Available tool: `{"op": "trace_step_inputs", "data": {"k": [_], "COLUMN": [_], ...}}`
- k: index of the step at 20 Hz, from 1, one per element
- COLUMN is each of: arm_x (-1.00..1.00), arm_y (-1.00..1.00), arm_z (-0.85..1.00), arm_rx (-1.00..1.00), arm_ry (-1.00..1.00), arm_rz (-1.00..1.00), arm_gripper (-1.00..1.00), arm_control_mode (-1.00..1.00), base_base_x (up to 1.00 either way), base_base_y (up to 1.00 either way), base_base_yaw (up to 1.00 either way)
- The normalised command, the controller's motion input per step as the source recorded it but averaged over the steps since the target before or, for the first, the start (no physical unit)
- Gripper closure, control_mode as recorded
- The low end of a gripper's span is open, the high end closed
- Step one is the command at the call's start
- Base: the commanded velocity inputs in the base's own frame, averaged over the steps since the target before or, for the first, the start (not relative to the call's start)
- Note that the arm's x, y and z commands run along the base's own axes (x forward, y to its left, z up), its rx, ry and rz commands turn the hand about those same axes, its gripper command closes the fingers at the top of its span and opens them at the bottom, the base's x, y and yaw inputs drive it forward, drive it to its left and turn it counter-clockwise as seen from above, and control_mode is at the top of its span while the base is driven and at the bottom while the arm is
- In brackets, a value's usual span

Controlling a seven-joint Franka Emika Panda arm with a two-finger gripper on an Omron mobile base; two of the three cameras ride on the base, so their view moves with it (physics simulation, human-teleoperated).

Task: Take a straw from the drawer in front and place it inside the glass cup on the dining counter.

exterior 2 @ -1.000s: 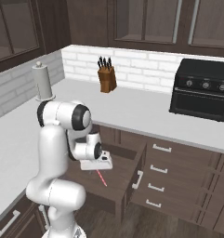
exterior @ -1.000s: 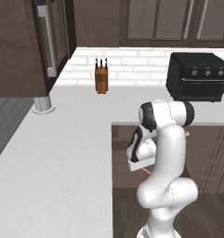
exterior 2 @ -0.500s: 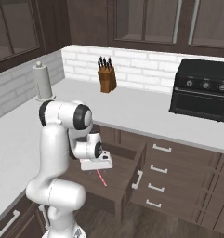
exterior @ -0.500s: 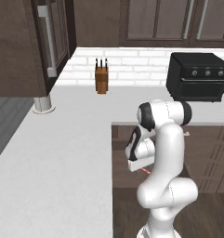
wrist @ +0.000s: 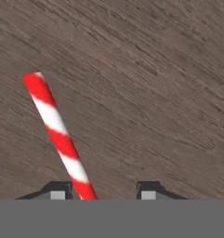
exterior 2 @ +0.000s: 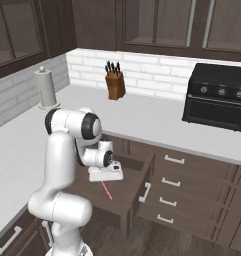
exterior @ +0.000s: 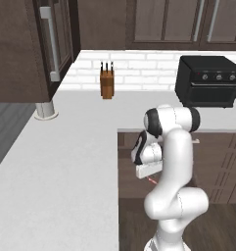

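A: Where does the straw (wrist: 60,137) sit?

B: In the hand view it lies flat on the dark wood floor of the drawer (wrist: 155,83), running from the upper left of the frame down to the bottom centre. Its red and white stripes are plain, and its lower end passes just beside the left fingertip (wrist: 57,189).

A: And the claw (wrist: 102,190)?

B: Its two dark tips rise at the bottom of the hand view with a gap between them. The straw's end stands in that gap, close to the left tip and apart from the right tip. Whether the tips press on the straw cannot be told, so the claw reads as partly spread around it.

A: What do the base views give?

B: In the right base view the drawer (exterior 2: 123,192) stands pulled out in the lower middle of the frame, and the white arm bends down into it. A short red stretch of the straw (exterior 2: 107,190) shows just below the hand, on the drawer floor. In the left base view a small red bit of the straw (exterior: 152,181) peeks out beneath the hand, centre right.

A: Anything else on the worktop (exterior 2: 157,127)?

B: A knife block (exterior 2: 115,82) at the upper centre, a black toaster oven (exterior 2: 218,97) at the upper right, and a paper towel roll (exterior 2: 46,89) at the left.
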Motion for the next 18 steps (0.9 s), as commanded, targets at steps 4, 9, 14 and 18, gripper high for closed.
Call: {"op": "trace_step_inputs", "data": {"k": [4,9,14,18], "arm_x": [0.06,0.0,-0.24,-0.93], "arm_y": [-0.12,-0.09,-0.03,0.0], "arm_z": [-0.46,-0.39,0.02,0.93], "arm_rx": [0.07,0.01,0.0,0.0], "arm_ry": [0.03,0.0,-0.05,-0.21], "arm_rz": [0.06,0.05,0.02,0.0], "arm_gripper": [1.0,1.0,1.0,1.0], "arm_control_mode": [-1.0,-1.0,-1.0,-1.0], "base_base_x": [0.0,0.0,0.0,0.0], "base_base_y": [0.0,0.0,0.0,0.0], "base_base_yaw": [0.0,0.0,0.0,0.0]}}
